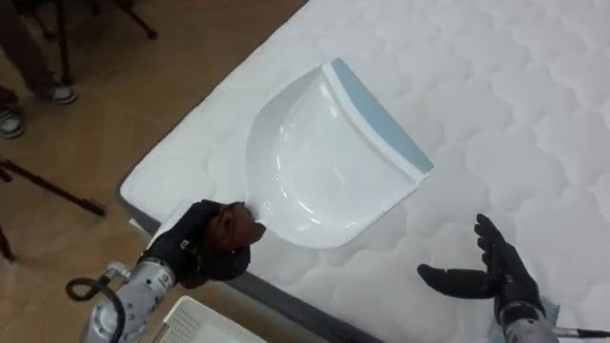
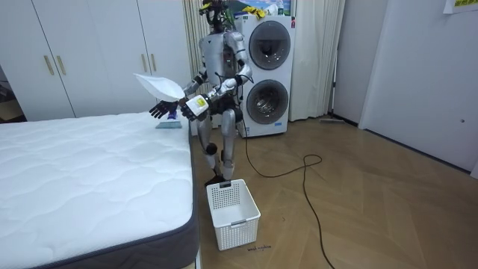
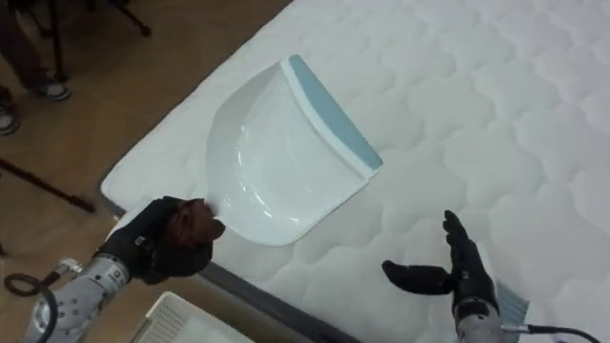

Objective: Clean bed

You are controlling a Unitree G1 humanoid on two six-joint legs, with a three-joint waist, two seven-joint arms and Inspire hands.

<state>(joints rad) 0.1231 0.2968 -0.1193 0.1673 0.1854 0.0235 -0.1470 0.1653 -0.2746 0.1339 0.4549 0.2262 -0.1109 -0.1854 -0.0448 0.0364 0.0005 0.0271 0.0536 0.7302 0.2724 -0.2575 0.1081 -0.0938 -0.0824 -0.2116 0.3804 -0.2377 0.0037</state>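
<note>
I hold a white dustpan point(image 1: 324, 162) with a pale blue front lip tilted up above the near corner of the white quilted mattress point(image 1: 515, 114). My left hand point(image 1: 205, 243) is shut on its handle at the lower left, just past the bed's edge. Over the mattress at the lower right, my right hand point(image 1: 500, 276) hovers open with nothing in it. A small light-blue thing point(image 3: 512, 305) lies on the mattress beside that wrist. In the room view I stand at the bed's far corner, with the dustpan point(image 2: 158, 86) raised over it.
A white slatted basket point(image 2: 233, 213) stands on the wooden floor by the bed's edge, below my left arm point(image 1: 205, 324). A person's shoes point(image 1: 62, 93) and dark tripod legs point(image 1: 57, 191) are on the floor at the upper left. Two stacked washing machines point(image 2: 265, 75) stand behind me.
</note>
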